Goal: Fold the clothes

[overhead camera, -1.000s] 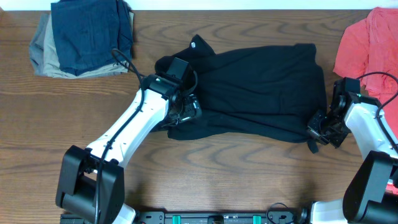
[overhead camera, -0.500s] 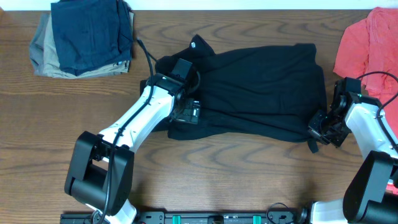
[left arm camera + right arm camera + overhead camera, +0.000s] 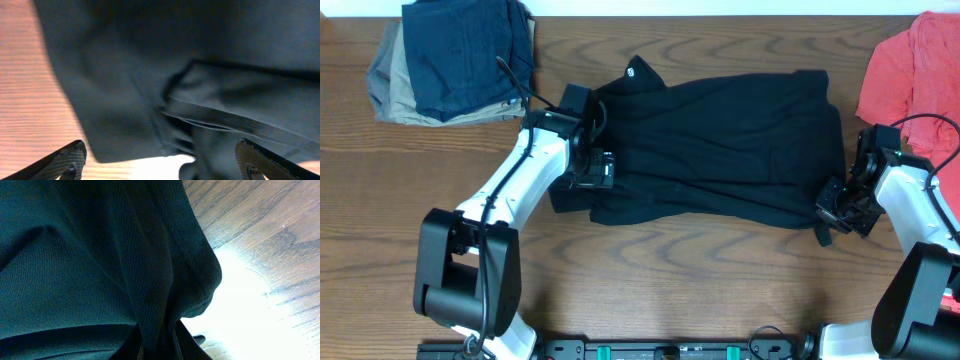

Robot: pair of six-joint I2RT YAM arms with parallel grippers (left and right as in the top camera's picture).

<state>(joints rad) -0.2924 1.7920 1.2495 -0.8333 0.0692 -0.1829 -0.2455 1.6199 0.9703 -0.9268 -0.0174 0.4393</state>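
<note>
Black shirt [image 3: 730,140] lies spread on the counter [image 3: 700,290], just to the right of the pile of folded clothes [image 3: 455,60] and apart from it. It is thin, limp and creased, roughly oblong, with a small white logo [image 3: 631,71] showing at the back corner nearest the pile. The left wrist view shows a ribbed edge doubled over a lower layer, so that end is already more than one layer thick.

The step in hand looks like getting hold of both ends before a fold. The left gripper [image 3: 592,172] hangs over the shirt's end nearest the pile, jaws wide apart and holding nothing, with cloth lying under them. The right gripper [image 3: 832,212] sits at the front corner farthest from the pile. It looks closed on a pinch of the fabric, which bunches into it in the right wrist view.

Next, the left gripper probably needs to drop and close on that doubled edge. Such thin cloth may slip, or only its top layer may be caught.
</note>
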